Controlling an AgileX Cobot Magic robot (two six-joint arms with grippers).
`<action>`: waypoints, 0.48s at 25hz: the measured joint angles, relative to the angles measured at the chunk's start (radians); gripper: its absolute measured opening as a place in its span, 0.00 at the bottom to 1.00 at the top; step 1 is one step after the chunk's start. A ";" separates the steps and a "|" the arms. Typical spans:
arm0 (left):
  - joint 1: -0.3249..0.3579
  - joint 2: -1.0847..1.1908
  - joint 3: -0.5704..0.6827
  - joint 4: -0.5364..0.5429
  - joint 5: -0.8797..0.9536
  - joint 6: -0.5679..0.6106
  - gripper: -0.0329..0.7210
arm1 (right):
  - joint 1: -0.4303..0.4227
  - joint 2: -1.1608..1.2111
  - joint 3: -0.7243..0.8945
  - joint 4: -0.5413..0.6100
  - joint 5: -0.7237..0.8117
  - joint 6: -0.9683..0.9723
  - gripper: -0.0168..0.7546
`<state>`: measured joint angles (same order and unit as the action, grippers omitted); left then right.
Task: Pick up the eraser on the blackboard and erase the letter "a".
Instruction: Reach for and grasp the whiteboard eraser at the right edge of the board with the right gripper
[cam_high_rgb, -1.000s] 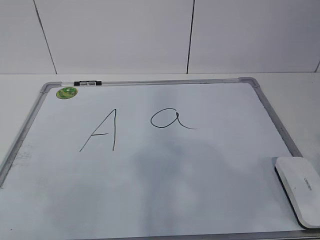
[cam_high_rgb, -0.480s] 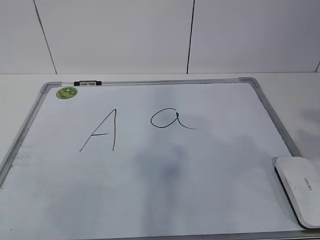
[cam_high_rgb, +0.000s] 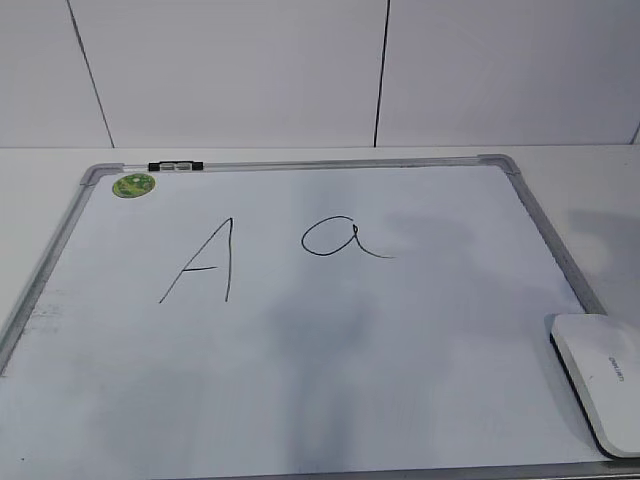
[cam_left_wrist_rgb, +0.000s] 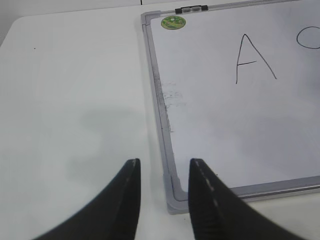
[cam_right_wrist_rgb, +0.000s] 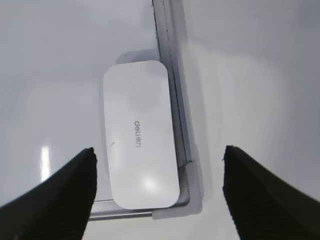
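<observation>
The blackboard (cam_high_rgb: 420, 400) is a white board in a grey frame, lying flat. The letter "a" (cam_high_rgb: 335, 238) is written in black near its middle, right of a capital "A" (cam_high_rgb: 205, 262). The white eraser (cam_high_rgb: 600, 378) lies in the board's near right corner; it also shows in the right wrist view (cam_right_wrist_rgb: 139, 135), lettering up, against the frame. My right gripper (cam_right_wrist_rgb: 159, 152) is open wide above the eraser, apart from it. My left gripper (cam_left_wrist_rgb: 164, 165) is open and empty above the board's near left corner (cam_left_wrist_rgb: 175, 192). Neither gripper shows in the exterior view.
A green sticker (cam_high_rgb: 133, 185) and a small black-and-clear clip (cam_high_rgb: 175, 166) sit at the board's far left corner. The white table (cam_left_wrist_rgb: 75, 100) surrounds the board. A white panelled wall (cam_high_rgb: 300, 70) stands behind.
The shadows on the board have shifted slightly. The eraser, letters and board have not moved.
</observation>
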<state>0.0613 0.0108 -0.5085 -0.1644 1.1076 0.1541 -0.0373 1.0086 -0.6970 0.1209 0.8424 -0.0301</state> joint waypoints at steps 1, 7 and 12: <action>0.000 0.000 0.000 0.000 0.000 0.000 0.37 | 0.000 0.043 -0.014 0.012 -0.002 -0.004 0.79; 0.000 0.000 0.000 0.000 0.000 0.000 0.37 | 0.000 0.244 -0.089 0.038 0.044 -0.058 0.79; 0.000 0.000 0.000 0.000 0.000 0.000 0.37 | 0.000 0.347 -0.095 0.050 0.082 -0.118 0.79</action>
<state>0.0613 0.0108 -0.5085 -0.1644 1.1076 0.1541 -0.0373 1.3555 -0.7922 0.1707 0.9242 -0.1478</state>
